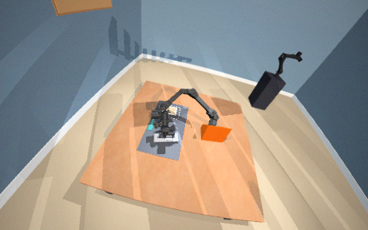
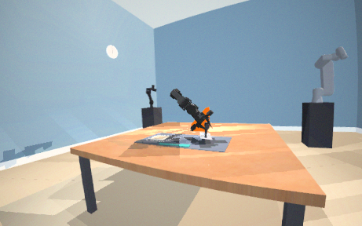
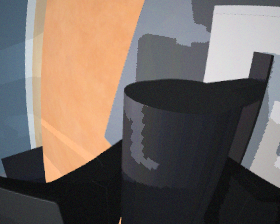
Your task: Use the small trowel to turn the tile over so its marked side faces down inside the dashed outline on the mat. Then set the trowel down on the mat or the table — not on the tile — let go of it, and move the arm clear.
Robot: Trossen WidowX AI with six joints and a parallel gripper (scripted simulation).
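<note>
While our arm (image 1: pixel 203 103) (image 2: pixel 184 103) reaches over the grey mat (image 1: pixel 167 155) (image 2: pixel 221 147) (image 3: pixel 163 20), the parallel-jaw gripper (image 1: pixel 165 132) (image 2: pixel 206 131) (image 3: pixel 164 144) is pinched partway closed on what we take to be the small trowel, though the dark parts hide exactly where it is gripped. Beneath it we see a white flat piece (image 1: pixel 160 140) (image 2: pixel 204 137) (image 3: pixel 236 45), probably the trowel's blade; whether it touches the mat, we can't tell. And the tile? Our best reading is the cream square (image 1: pixel 172 109) (image 2: pixel 159 137), lying at the mat's far end from that white piece, beside the dashed marks; which face is up, we can't make out. Along the mat's side runs a teal strip (image 1: pixel 151 127) (image 2: pixel 176 144), one to steer around. Now, handling: we'd judge the tile thin, stiff and fairly light, perhaps slick enough to skate across the mat if shoved, and maybe brittle at its corners. So we'd keep hold of the trowel by its handle, slide the blade low under the middle of one tile edge, then lift and tip slowly, since an off-centre push could spin it out of the outline.
</note>
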